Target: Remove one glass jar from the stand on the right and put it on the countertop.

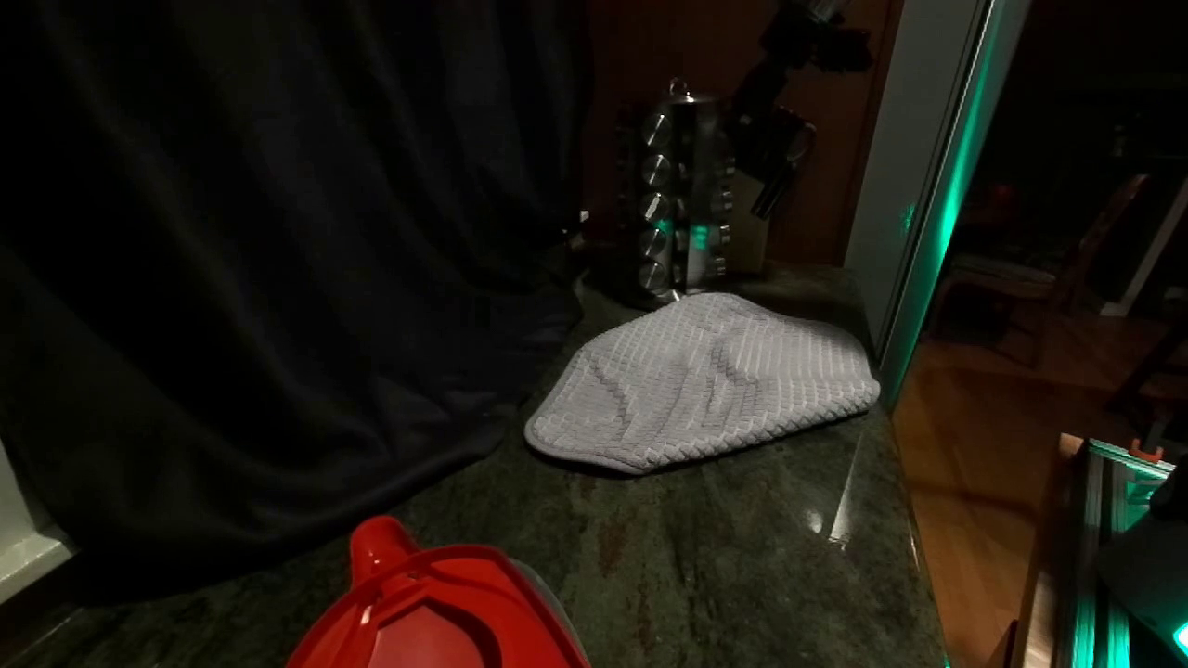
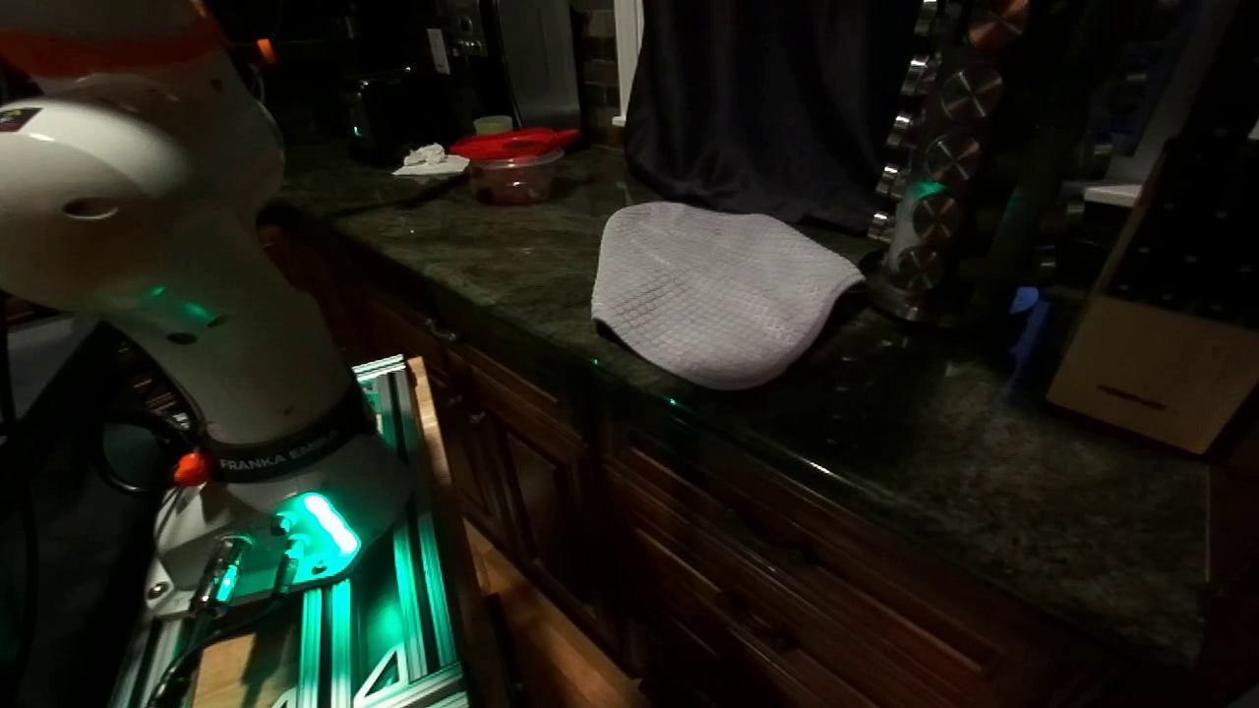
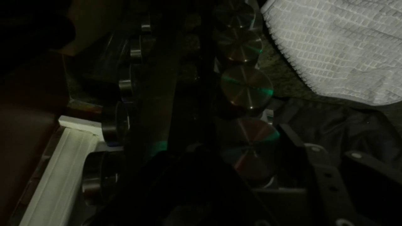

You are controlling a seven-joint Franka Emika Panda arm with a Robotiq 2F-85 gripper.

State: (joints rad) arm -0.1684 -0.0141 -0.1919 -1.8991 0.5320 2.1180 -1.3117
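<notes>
The stand (image 1: 703,176), a tall dark metal rack with rows of shiny round lids, rises at the back of the dark countertop (image 1: 687,547). Its upper part is cut off in an exterior view (image 2: 897,300). Looking down in the wrist view, I see a glass jar's round steel lid (image 3: 251,153) near the column's top, in line with those below. Around it my gripper (image 3: 246,133) is closed: the right finger (image 3: 293,144) meets the lid's edge, while the left is nearly lost in darkness. The jar's glass is mostly hidden. My dark wrist (image 1: 770,139) hangs beside the stand.
A pale textured cloth (image 1: 705,390) lies before the stand. A red-lidded container (image 2: 511,167) sits farther along the counter. Behind hangs a black curtain (image 2: 757,108). A wooden knife block (image 2: 1151,369) and a small blue object (image 2: 1028,315) stand close to the rack.
</notes>
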